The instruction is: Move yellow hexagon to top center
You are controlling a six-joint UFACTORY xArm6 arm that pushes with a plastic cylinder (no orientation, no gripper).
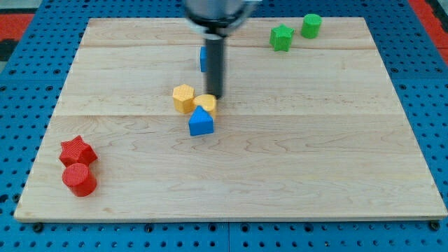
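Note:
A yellow hexagon (183,98) sits a little left of the board's middle. Right beside it lies a second yellow block (206,103), shape unclear, with a blue block (201,122) touching it from below. My tip (214,96) stands just at the upper right of the second yellow block, a short way to the right of the hexagon. Another blue block (203,59) is mostly hidden behind the rod.
A green star (281,37) and a green cylinder (311,25) sit at the top right. A red star (77,150) and a red cylinder (79,179) sit at the bottom left. The wooden board (315,154) lies on a blue pegboard.

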